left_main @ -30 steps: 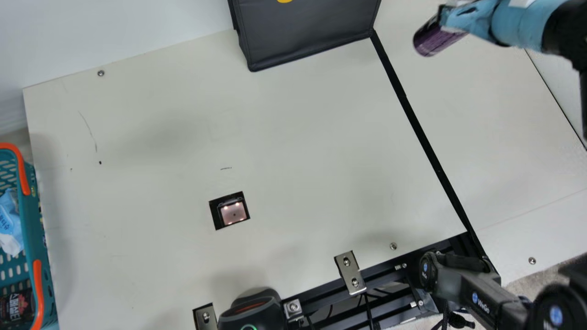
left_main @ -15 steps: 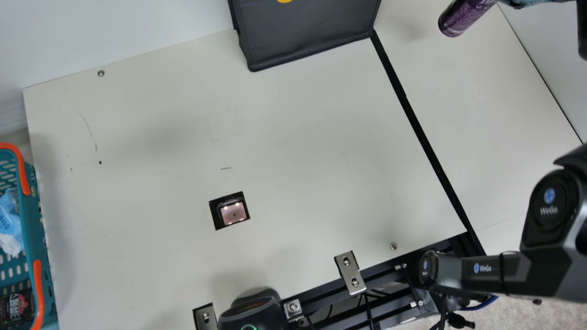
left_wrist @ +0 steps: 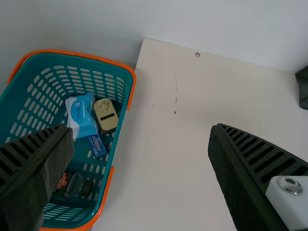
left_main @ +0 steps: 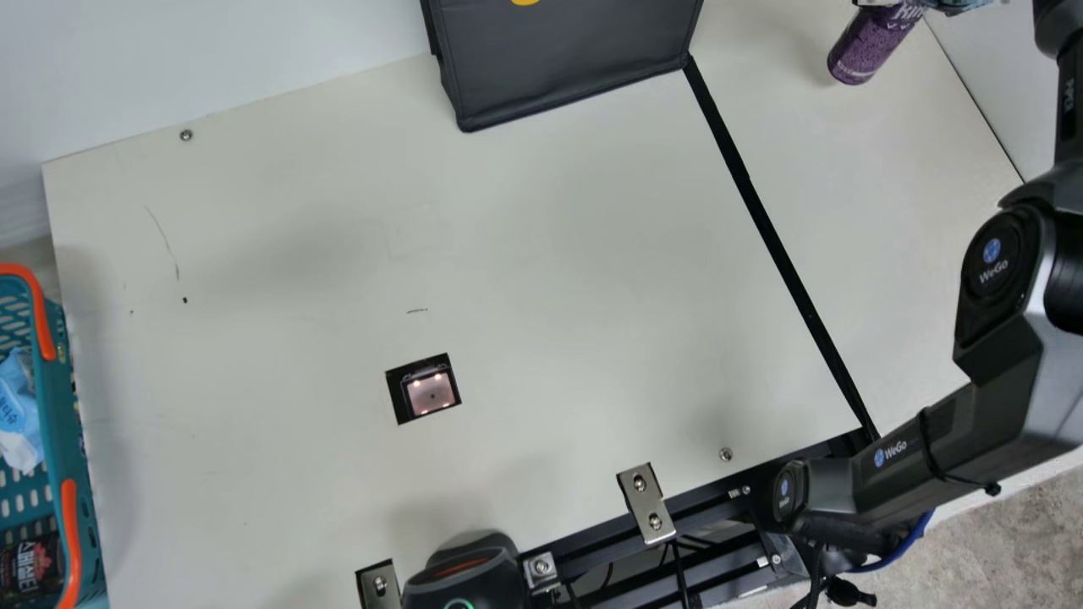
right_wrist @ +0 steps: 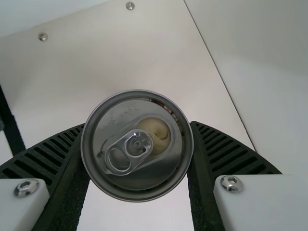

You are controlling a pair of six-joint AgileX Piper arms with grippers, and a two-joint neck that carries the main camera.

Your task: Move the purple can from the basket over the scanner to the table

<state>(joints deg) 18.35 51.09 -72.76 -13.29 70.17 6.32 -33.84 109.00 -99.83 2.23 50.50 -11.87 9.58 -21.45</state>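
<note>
Purple can (left_main: 867, 51): cylindrical, smooth metal lid with oval pull tab; located in the main view over the counter's (left_main: 956, 254) part right of the black strip (left_main: 787, 254); base contact cannot be told. Right tool (left_main: 952, 6) clenched on it, ribbed fingers touching opposite sides. Left tool (left_wrist: 140, 129) released, fingers wide apart. Basket (left_main: 68, 414): teal, perforated, orange-trimmed.

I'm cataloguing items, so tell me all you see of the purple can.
The purple can has mottled sides, pale lettering and a silvery, metal-looking lid with pull tab and beige patch. The right gripper clamps it between both fingers, over the table beyond the black strip. It slants in the main view; base contact is unclear.
</note>
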